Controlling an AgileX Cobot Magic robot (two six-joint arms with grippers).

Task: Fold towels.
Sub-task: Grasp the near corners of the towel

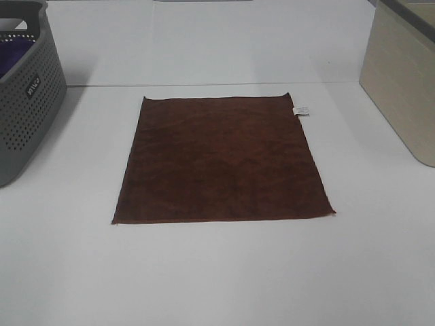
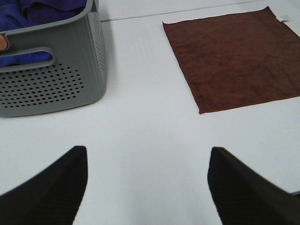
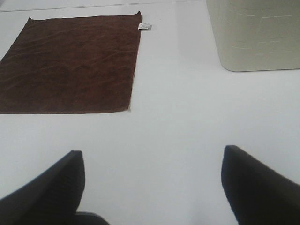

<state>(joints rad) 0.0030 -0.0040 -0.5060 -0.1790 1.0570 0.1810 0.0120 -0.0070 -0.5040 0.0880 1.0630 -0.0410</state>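
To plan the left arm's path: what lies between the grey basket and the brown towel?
Nothing: only bare white table lies between the basket and the towel. The left wrist view shows this stretch best; the high view agrees.

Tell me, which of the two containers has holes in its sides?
The grey basket on the left: its walls are dotted with holes, and purple cloth lies inside. The beige bin on the right has plain solid walls.
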